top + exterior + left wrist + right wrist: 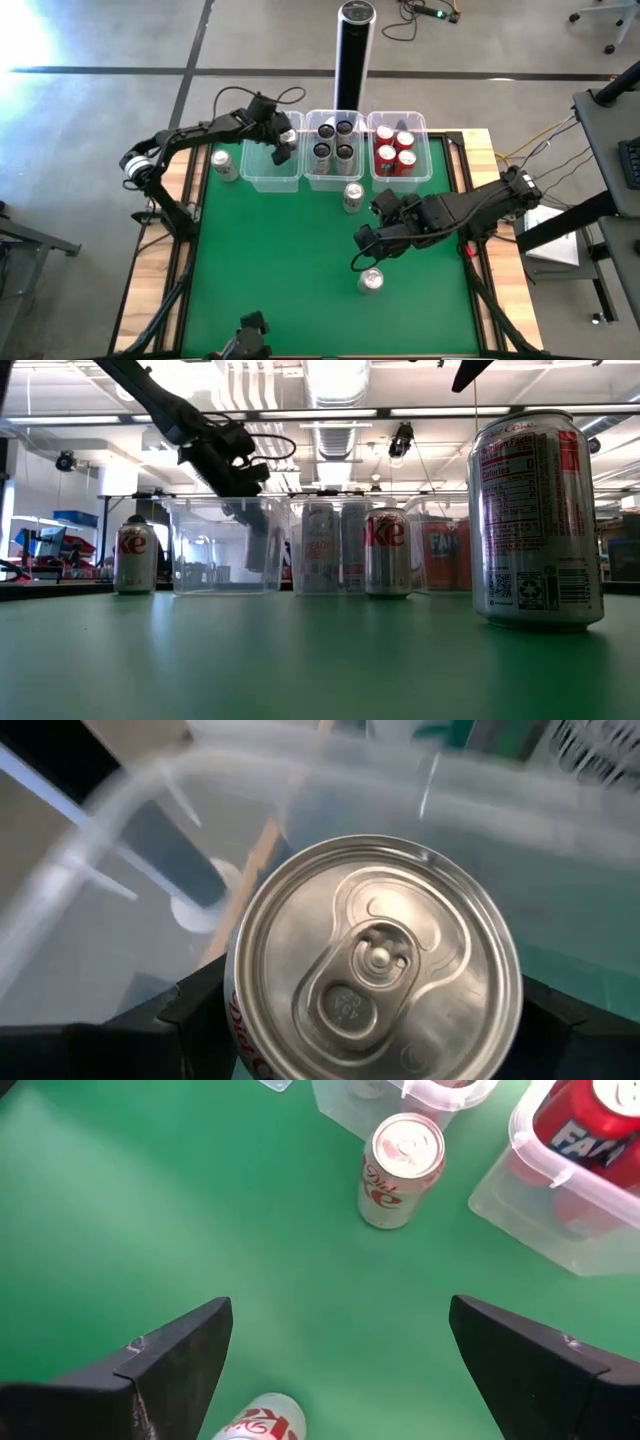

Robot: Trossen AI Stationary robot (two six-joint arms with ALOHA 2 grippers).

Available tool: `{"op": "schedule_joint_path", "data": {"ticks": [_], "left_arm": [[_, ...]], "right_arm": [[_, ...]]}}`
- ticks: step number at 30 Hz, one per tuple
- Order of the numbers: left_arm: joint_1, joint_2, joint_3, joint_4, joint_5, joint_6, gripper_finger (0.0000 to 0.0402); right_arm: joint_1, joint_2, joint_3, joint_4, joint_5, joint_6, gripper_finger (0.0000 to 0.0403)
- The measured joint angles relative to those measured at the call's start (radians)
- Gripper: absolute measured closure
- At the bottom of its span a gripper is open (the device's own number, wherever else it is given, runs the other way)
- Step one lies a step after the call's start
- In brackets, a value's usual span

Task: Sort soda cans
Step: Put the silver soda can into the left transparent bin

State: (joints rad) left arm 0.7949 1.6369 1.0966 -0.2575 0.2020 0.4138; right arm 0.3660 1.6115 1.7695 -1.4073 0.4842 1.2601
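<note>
Left tool [281,139] grips 1 upright silver can [375,960] inside the left bin [268,176]; right tool [366,247] gapes over the table

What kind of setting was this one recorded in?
Likely a robotics lab or workshop: bare concrete floor, exposed ceiling ducts and strip lights, loose cables, and a green-topped table.
</note>
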Motion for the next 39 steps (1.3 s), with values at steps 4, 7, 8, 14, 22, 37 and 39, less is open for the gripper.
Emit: {"op": "schedule_joint_path", "data": {"ticks": [4,7,8,14,22,37,39], "left_arm": [[0.002,0.035,0.0,-0.012,0.0,-0.03,0.0114],[0.002,0.04,0.0,0.0,-0.002,-0.073,0.0114],[0.002,0.041,-0.002,0.008,-0.007,-0.082,0.0114],[0.002,0.052,-0.013,0.02,-0.044,-0.146,0.0114],[0.0,0.09,-0.022,0.091,-0.095,-0.231,0.0113],[0.001,0.053,-0.013,0.022,-0.111,-0.282,0.0018],[0.001,0.019,-0.012,0.004,-0.112,-0.306,0.0018]], "right_arm": [[0.0,-0.002,0.0,0.0,-0.017,0.037,0.0035],[0.0,-0.002,0.0,0.001,-0.022,0.066,0.0035],[0.0,-0.002,0.0,0.001,-0.021,0.074,0.0035],[0.0,-0.002,0.0,0.004,-0.021,0.076,0.0035],[0.0,-0.002,0.0,0.004,-0.014,0.12,0.0035],[0.001,0.007,0.0,0.004,-0.013,0.105,0.0035],[0.001,0.007,0.0,0.003,-0.012,0.09,0.0035]]}}
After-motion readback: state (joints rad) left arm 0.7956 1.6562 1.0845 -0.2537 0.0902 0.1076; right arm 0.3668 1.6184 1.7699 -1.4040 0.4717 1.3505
